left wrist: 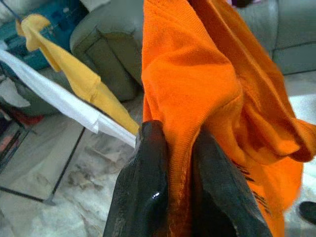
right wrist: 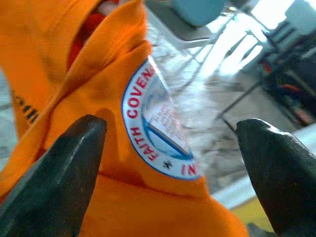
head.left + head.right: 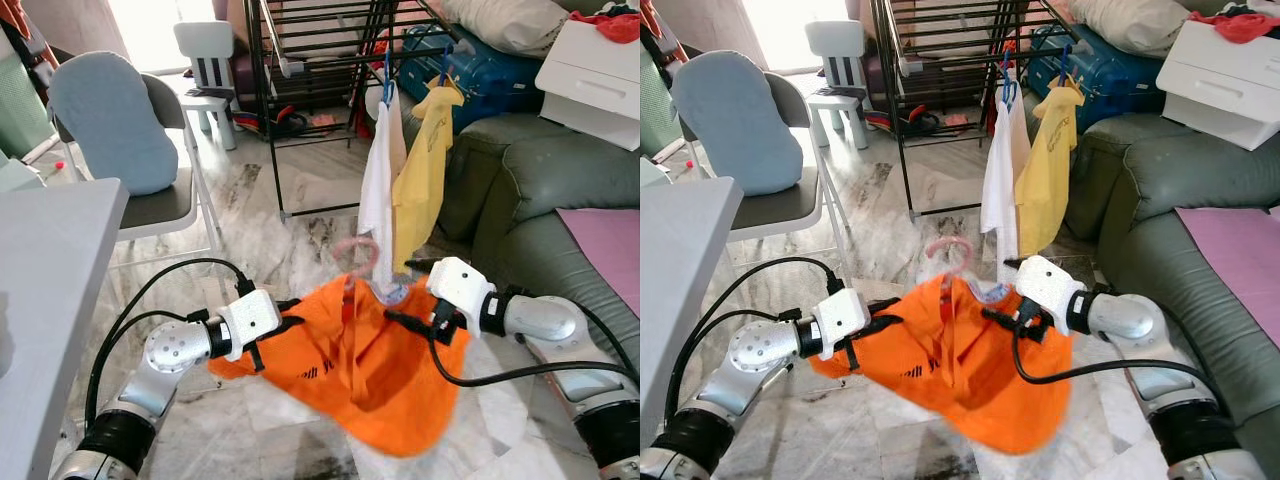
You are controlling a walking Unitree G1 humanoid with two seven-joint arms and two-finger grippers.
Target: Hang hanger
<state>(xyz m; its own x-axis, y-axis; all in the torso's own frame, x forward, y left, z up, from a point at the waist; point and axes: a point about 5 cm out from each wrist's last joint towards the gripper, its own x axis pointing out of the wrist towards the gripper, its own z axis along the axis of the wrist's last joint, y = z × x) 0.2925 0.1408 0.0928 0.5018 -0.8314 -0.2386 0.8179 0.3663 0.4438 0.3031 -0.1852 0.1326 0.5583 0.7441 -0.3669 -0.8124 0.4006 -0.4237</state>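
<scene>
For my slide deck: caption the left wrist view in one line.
Left hand shut on a fold of the orange shirt, with the yellow shirt hanging beyond.

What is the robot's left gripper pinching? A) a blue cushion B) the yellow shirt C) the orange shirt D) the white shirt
C: in the left wrist view the left gripper has its two black fingers shut on a fold of the orange shirt, while the yellow shirt and white shirt hang on the rack.

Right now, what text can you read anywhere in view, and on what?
"FAITH COVEN", then "IN": red letters around the round badge on the orange shirt; the rest is hidden.
Black print on the orange shirt's front: too blurred to read.
Yellow shirt: print too small to read.
</scene>
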